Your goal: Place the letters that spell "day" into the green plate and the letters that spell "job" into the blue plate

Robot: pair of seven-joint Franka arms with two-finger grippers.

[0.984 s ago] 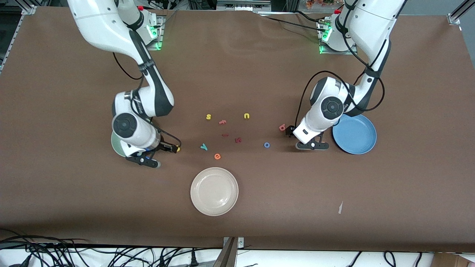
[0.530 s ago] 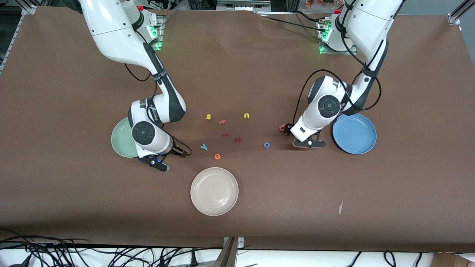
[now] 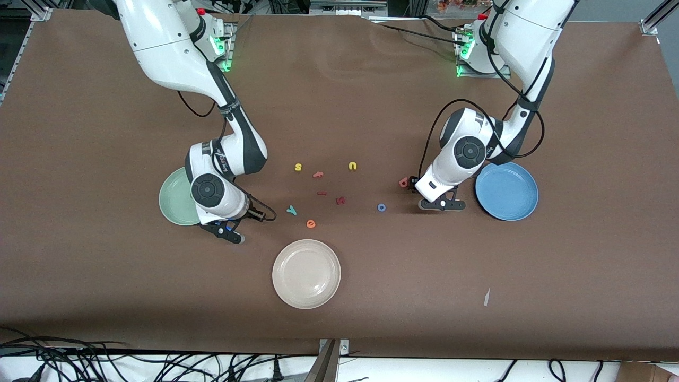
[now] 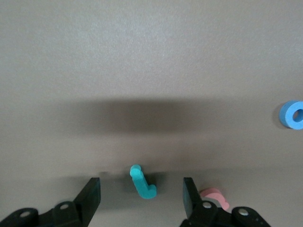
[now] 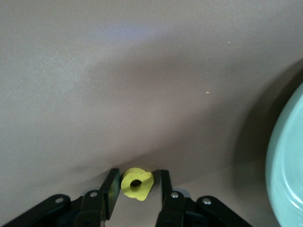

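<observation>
My right gripper is down at the table beside the green plate, shut on the yellow "a". My left gripper is low over the table near the blue plate. It is open, and the teal "j" lies between its fingers, untouched. The pink "b" lies just outside one finger. The blue "o" and the teal "y" lie on the table.
A cream-white plate stands nearer the front camera than the letters. Yellow "s", yellow "u", an orange "e", another orange letter and two dark red letters lie mid-table.
My right arm swung toward the table's middle, uncovering the green plate, and its fingers closed in on the yellow "a". My left gripper shifted slightly and narrowed a little.
</observation>
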